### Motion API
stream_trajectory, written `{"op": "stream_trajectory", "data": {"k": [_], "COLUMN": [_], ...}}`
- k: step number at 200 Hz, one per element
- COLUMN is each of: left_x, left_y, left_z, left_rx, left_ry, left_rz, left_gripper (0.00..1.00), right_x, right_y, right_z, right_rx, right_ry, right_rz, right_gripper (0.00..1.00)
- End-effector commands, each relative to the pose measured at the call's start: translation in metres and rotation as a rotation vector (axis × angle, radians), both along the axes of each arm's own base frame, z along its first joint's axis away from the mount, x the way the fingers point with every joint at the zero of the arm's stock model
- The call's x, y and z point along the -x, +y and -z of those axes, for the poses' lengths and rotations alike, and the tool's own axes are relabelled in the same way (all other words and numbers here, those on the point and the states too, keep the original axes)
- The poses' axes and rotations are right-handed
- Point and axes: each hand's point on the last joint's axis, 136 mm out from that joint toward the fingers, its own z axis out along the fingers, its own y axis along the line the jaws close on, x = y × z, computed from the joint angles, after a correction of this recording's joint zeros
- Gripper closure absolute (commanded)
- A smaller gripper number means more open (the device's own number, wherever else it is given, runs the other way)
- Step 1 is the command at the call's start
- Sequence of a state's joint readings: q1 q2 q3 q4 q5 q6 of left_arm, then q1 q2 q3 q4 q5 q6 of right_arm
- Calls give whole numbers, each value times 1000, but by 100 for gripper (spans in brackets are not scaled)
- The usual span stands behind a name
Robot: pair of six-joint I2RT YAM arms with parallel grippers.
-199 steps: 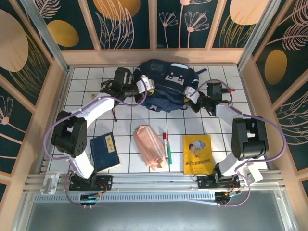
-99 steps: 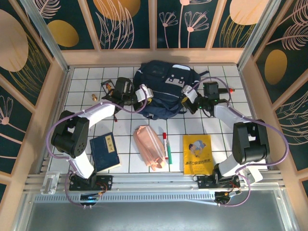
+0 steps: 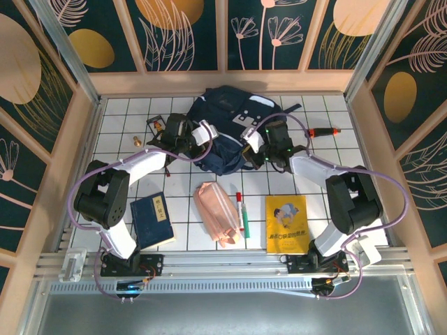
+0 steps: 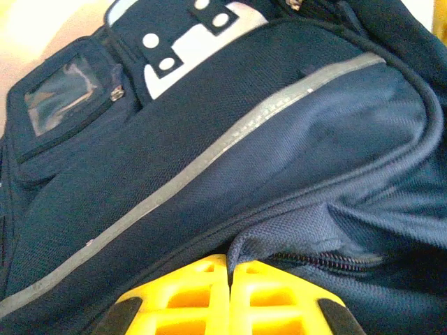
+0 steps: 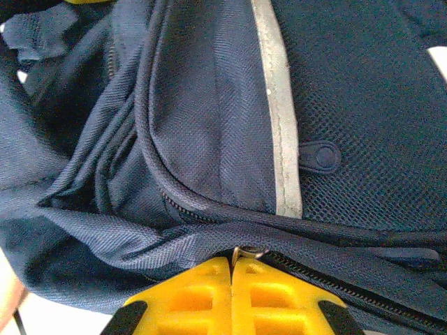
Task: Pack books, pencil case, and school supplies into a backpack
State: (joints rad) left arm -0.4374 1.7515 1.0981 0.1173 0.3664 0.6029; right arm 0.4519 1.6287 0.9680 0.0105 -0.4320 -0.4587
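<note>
The navy backpack (image 3: 230, 115) lies at the back middle of the table. My left gripper (image 3: 207, 137) is shut on a fold of its fabric (image 4: 279, 234) beside the zipper (image 4: 328, 262). My right gripper (image 3: 253, 144) is shut on the metal zipper pull (image 5: 249, 252) at the backpack's near edge. The two grippers are close together. In front lie the navy book (image 3: 152, 220), the pink pencil case (image 3: 218, 213), the red-capped marker (image 3: 239, 209) and the yellow book (image 3: 286, 223).
A red-and-black handled tool (image 3: 323, 132) lies on the tiles right of the backpack. A small black card (image 3: 155, 125) and a small brass piece (image 3: 137, 140) lie at its left. Wooden walls (image 3: 77, 139) enclose the white tiled table.
My right gripper has slid left along the backpack's near edge, and the backpack has bunched and shifted left. The left gripper has stayed almost in place.
</note>
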Motion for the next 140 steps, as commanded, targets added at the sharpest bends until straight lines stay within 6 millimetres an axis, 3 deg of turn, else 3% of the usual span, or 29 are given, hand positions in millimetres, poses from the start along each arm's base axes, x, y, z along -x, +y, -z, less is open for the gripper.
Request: {"op": "stream_trajectory", "data": {"k": [1,29,58,87,104,107,116,129,140], "left_x": [27,28,32,35,34,34,30,24,23], "left_y": [-64,-64,-60,-53,-50,-48,-45,-40,-39], "left_z": [-41,-40,-35,-37,-31,-42,-44,-48,-56], "left_rx": [209,215,182,154,140,149,149,151,156], "left_ry": [-47,-48,-38,-32,-18,-41,-43,-41,-46], "left_rz": [207,202,205,183,157,150,113,68,52], "left_gripper": [100,100,100,100,100,100,100,72,57], "right_x": [28,39,34,36,21,19,14,8,6], "right_y": [90,97,86,64,33,27,16,5,1], "right_z": [-98,-111,-98,-67,-58,-58,-58,-59,-57], "right_rx": [-339,-417,-367,-188,-139,-138,-139,-135,-118], "right_ry": [-181,-170,-138,-136,-119,-117,-115,-118,-116], "right_rz": [-287,-331,-296,-269,-210,-200,-178,-159,-155], "right_gripper": [100,100,100,100,100,100,100,100,100]}}
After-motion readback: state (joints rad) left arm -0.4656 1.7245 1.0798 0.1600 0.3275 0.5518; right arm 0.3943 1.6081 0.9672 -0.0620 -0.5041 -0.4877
